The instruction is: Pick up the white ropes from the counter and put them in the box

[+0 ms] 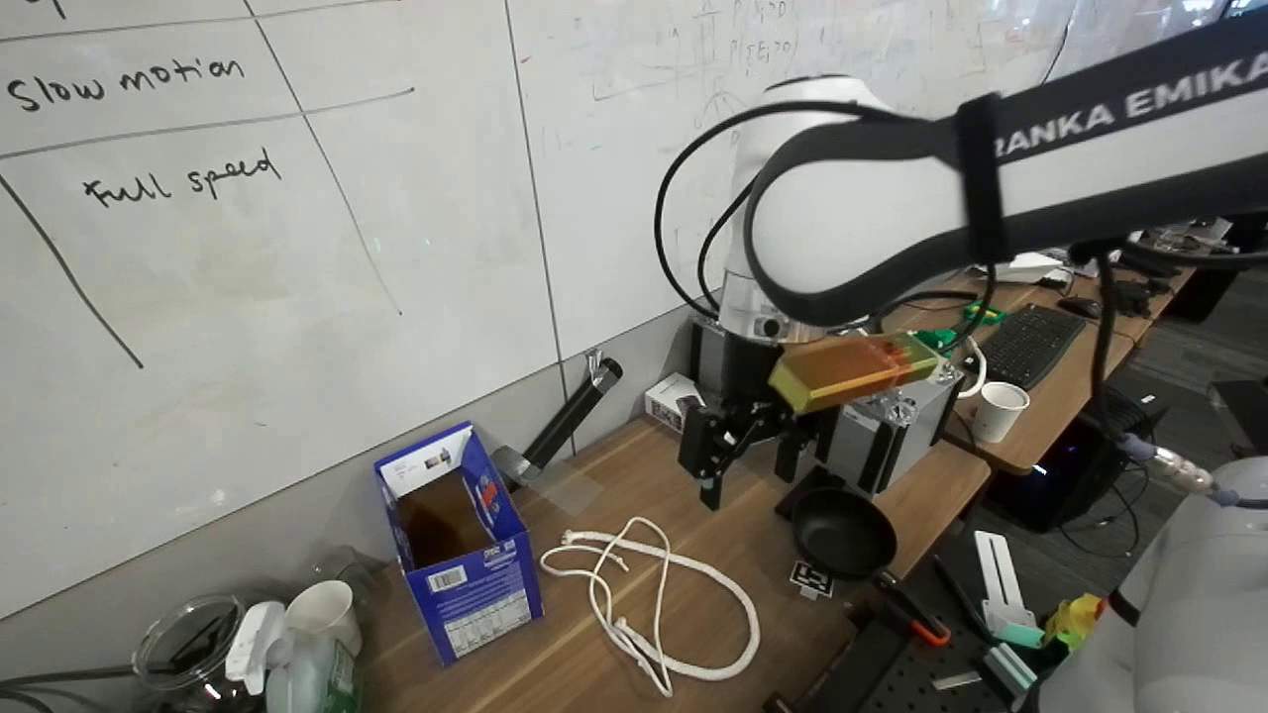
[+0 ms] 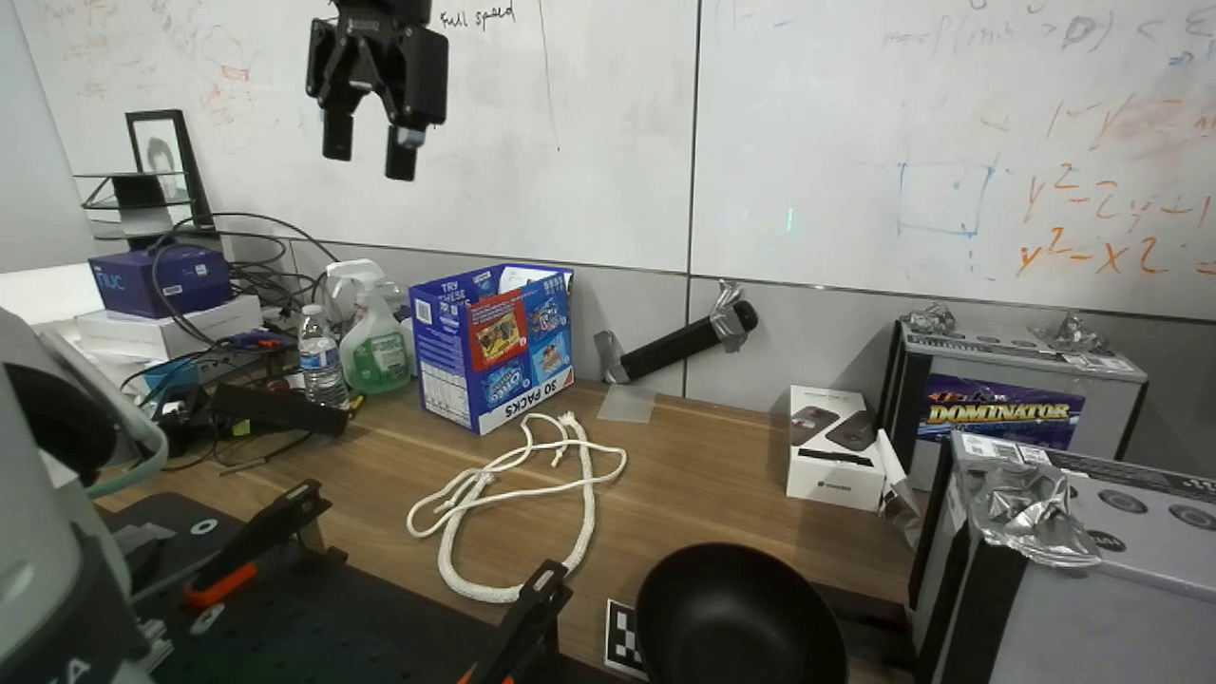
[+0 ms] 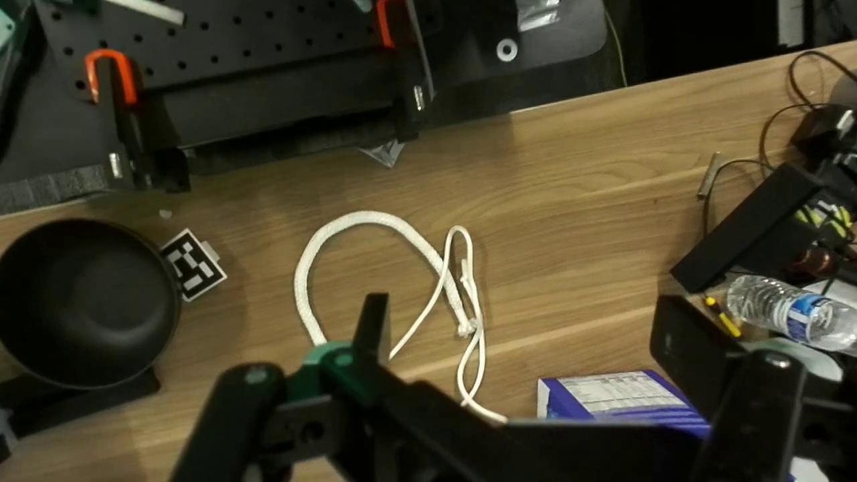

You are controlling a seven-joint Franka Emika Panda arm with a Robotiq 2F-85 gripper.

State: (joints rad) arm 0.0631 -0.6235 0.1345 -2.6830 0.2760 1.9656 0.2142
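Closest to us in the wrist view, the gripper (image 3: pixel 523 328) has its jaws standing wide apart, and in both exterior views we find it raised above the counter (image 2: pixel 703 456). In an exterior view we have the black pan (image 2: pixel 741 617) in front. Past it we see the white ropes (image 2: pixel 589 503), thick and thin, lying crossed in loose loops on the counter. Just behind them stands the blue box (image 2: pixel 489 347), upright with its top open, and beside it we make out a spray bottle (image 2: pixel 377 347) and a water bottle (image 2: pixel 321 366). Farthest from us is the whiteboard (image 2: pixel 836 142).
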